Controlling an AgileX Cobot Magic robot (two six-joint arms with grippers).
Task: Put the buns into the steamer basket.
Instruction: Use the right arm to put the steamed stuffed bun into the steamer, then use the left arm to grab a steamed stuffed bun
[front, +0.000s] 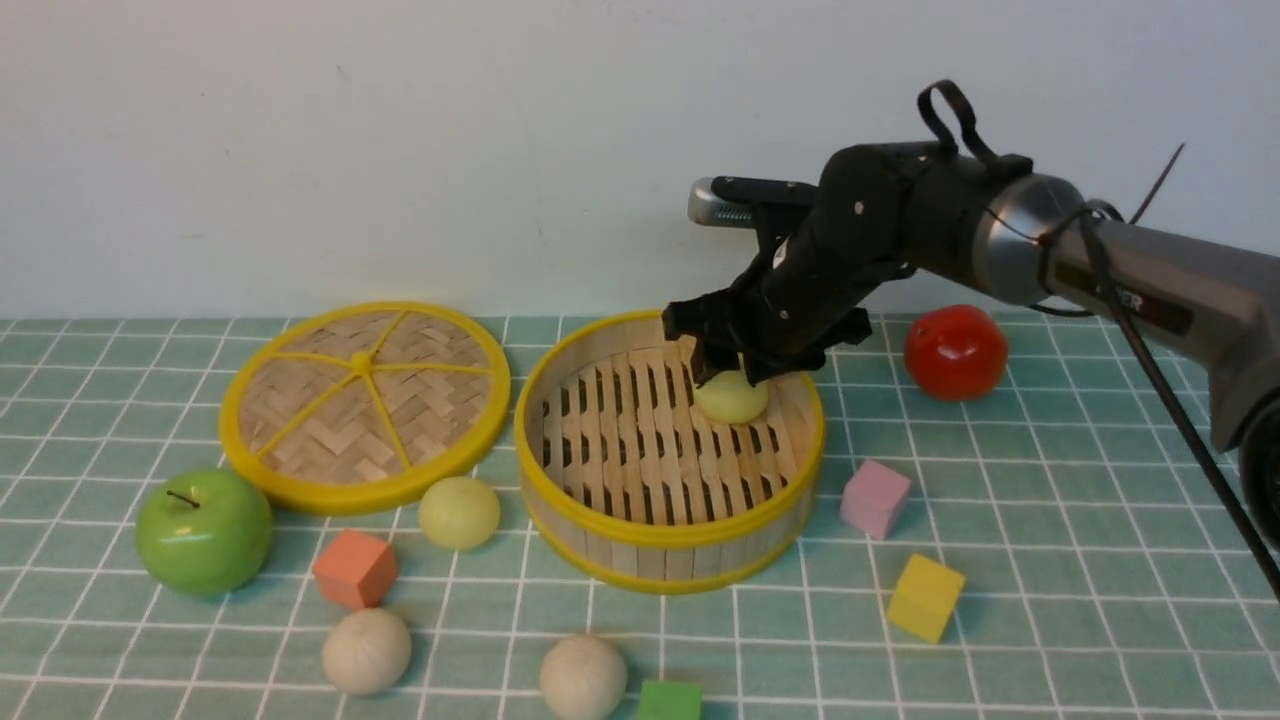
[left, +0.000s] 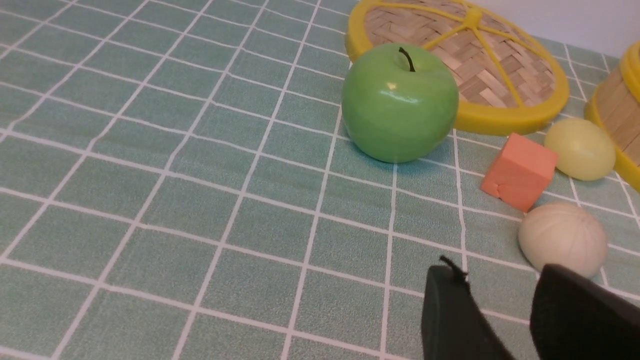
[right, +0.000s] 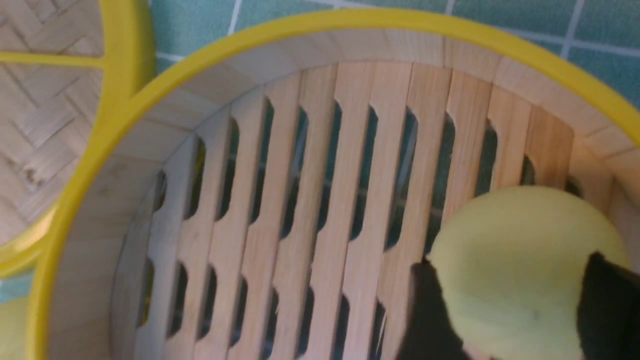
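The yellow-green bun (front: 731, 398) sits on the steamer basket (front: 668, 535) floor near its far wall. My right tool (front: 729, 374) straddles it, and I can't tell whether it has let go. Lifting now might drag it out. My left tool (left: 495, 277) is parted and empty.

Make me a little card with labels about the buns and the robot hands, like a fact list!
In steamer basket: one yellow-green bun
On table: other yellow-green bun, left cream bun, right cream bun
Right gripper: above basket, fingers flanking the bun inside; grip unclear
Left gripper: open, holding nothing
Lid: flat on table, beside basket
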